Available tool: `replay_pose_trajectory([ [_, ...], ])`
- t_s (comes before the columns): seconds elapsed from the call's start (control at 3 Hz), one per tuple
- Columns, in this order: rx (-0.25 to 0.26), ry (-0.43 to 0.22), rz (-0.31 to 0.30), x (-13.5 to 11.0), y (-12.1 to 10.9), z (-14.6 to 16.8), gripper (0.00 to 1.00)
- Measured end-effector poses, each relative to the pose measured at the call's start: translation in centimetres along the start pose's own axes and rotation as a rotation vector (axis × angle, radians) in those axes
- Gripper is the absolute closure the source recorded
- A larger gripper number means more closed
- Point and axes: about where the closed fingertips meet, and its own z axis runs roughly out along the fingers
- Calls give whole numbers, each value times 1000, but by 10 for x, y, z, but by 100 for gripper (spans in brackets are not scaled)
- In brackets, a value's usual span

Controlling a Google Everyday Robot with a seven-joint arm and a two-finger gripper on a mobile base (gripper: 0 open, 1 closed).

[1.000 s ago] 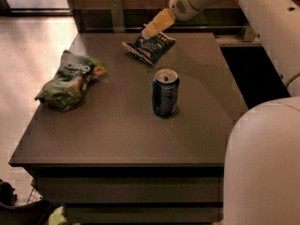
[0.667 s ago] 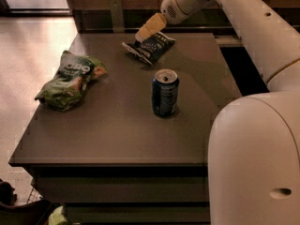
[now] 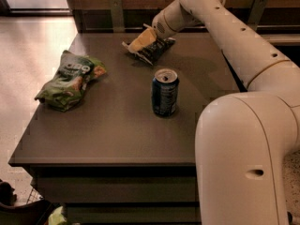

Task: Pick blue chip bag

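Inspected 1 camera view. Found the end effector [image 3: 140,42] at the far side of the desk [image 3: 117,125], pale yellowish in colour, angled down and to the left at the end of a white arm [image 3: 234,36] reaching in from the right. Could not tell whether it was spread, pressed together or pinching anything; logged its state as undetermined.

Located the blue chip bag [image 3: 158,50] directly beneath the end effector and extending just to its right. Recorded it lying flat on the desk, dark navy, crinkled, with pale edges. Noted the end effector overlapping the left part of the bag in this view; could not confirm contact.

Observed 1 blue soda can [image 3: 164,92] nearer the camera than the end effector and slightly to its right, standing upright, near the blue chip bag but not touching it.

Observed 1 green chip bag [image 3: 70,81] well to the left of the end effector and nearer the camera, lying crumpled close to the left edge of the desk, apart from both the can and the blue chip bag.

Noted the large white robot body [image 3: 243,158] in the foreground, to the right of the end effector and much nearer the camera, hiding the near right corner of the desk. Noted pale floor [image 3: 28,46] beyond the left edge of the desk.
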Motion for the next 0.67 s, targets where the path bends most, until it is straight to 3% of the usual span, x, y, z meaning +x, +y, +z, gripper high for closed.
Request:
replay_pose_trajectory([
  [0.33,-21,25,33,12,5,28,0],
  [0.67,-38,67,45,23,14,57,15],
])
